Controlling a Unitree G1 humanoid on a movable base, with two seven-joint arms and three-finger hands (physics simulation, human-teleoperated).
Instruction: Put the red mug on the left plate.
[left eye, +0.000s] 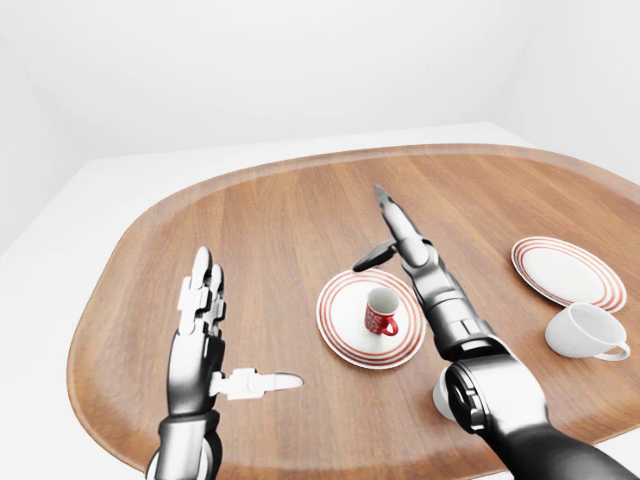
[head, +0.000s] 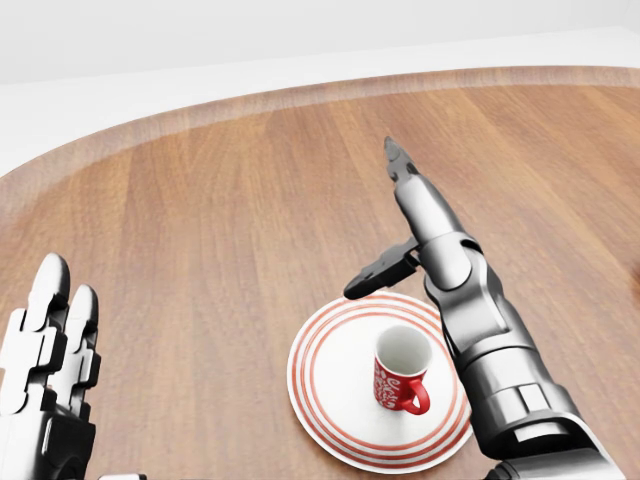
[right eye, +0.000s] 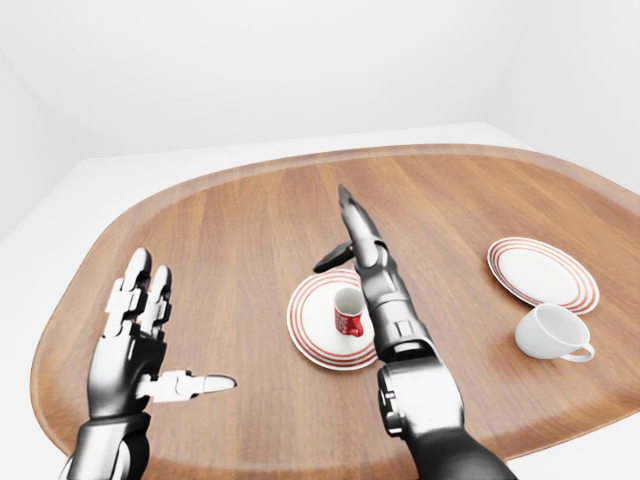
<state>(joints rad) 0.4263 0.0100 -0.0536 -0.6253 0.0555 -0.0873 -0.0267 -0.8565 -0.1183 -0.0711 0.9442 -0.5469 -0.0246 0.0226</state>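
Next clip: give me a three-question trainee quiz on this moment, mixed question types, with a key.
1. True or false: the red mug stands upright on the left plate.
2. Multiple choice: the right robot hand is A) closed round the mug, B) open above the plate, clear of the mug, C) out of view.
3. In the left-eye view, which cup lies nearest the right plate?

Key
1. True.
2. B.
3. The white cup, just below that plate.
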